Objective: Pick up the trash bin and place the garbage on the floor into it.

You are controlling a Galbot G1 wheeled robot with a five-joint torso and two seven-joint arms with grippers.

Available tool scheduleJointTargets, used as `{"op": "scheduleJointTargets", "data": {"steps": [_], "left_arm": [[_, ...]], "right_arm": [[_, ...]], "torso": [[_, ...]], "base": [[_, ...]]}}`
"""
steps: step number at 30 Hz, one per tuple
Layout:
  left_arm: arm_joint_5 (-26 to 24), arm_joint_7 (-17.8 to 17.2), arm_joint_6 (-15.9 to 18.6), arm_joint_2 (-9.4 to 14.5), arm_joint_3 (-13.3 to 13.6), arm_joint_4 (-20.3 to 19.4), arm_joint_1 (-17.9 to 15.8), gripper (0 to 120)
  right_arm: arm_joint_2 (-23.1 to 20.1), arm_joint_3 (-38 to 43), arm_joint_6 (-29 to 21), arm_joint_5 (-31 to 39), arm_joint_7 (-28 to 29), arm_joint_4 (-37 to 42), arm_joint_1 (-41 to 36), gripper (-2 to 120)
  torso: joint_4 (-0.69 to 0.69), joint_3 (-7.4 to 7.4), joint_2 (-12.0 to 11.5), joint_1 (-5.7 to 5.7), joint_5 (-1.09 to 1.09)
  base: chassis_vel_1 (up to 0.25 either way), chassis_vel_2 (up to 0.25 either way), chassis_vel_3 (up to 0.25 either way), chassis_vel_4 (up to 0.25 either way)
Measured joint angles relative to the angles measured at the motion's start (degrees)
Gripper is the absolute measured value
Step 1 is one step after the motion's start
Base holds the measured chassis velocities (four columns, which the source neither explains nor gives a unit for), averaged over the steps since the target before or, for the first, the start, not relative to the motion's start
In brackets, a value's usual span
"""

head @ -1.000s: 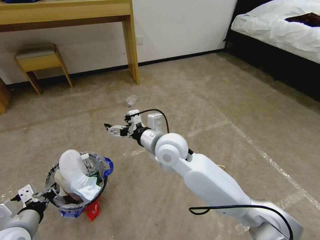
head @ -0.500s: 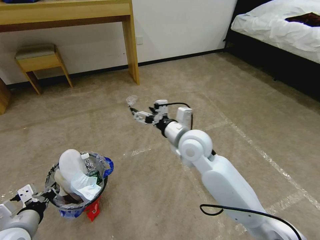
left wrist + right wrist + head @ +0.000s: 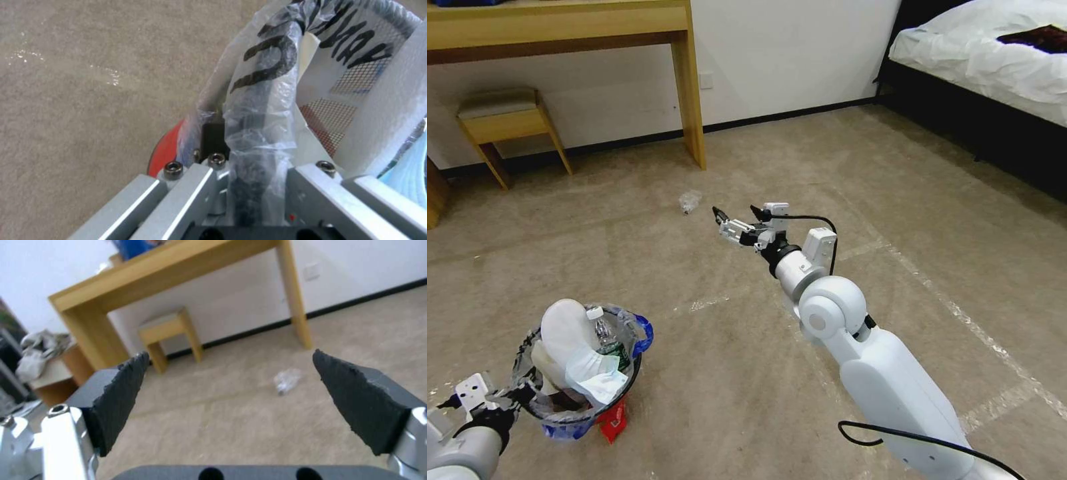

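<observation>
One trash bin (image 3: 584, 393), left gripper (image 3: 520, 393) clamped on it, brims with garbage (image 3: 577, 347).

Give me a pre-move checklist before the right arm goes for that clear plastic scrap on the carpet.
1. Right gripper open, nothing between its pads: ok.
2. Clear plastic scrap in sight, lying free on the carpet: ok.
3. Right gripper at the scrap: not ok, it hangs short of it and above the floor.
4. Left gripper shut on the trash bin rim: ok.
5. Room left in the bin: cannot tell; garbage piles above the rim.
</observation>
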Motion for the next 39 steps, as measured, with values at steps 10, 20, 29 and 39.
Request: {"op": "scheduleJointTargets", "data": {"steps": [10, 20, 29, 39], "left_arm": [[0.4, 0.7, -0.2, -0.1, 0.2, -0.3, 0.2, 1], [1.7, 2.2, -0.5, -0.2, 0.7, -0.6, 0.2, 1], [2.5, 4.1, -0.8, -0.2, 1.0, -1.2, 0.7, 1], [2.6, 4.9, -0.8, -0.2, 0.5, -1.7, 1.0, 1]], "right_arm": [[-0.8, 9.7, 8.5, -7.4, -3.4, 1.8, -7.9, 96], [-0.6, 18.4, 21.1, -14.3, -11.4, 2.2, -16.8, 100], [-0.8, 22.0, 25.3, -19.6, -12.1, 2.0, -23.8, 100], [0.2, 23.5, 26.8, -22.3, -11.7, 2.2, -27.5, 100]], "torso": [[-0.01, 0.00, 0.0, 0.00, 0.00], [-0.01, 0.00, 0.0, 0.00, 0.00], [0.00, 0.00, 0.0, 0.00, -0.01], [-0.01, 0.00, 0.0, 0.00, 0.00]], "base": [[0.000, 0.000, 0.000, 0.000], [0.000, 0.000, 0.000, 0.000], [0.000, 0.000, 0.000, 0.000], [0.000, 0.000, 0.000, 0.000]]}}
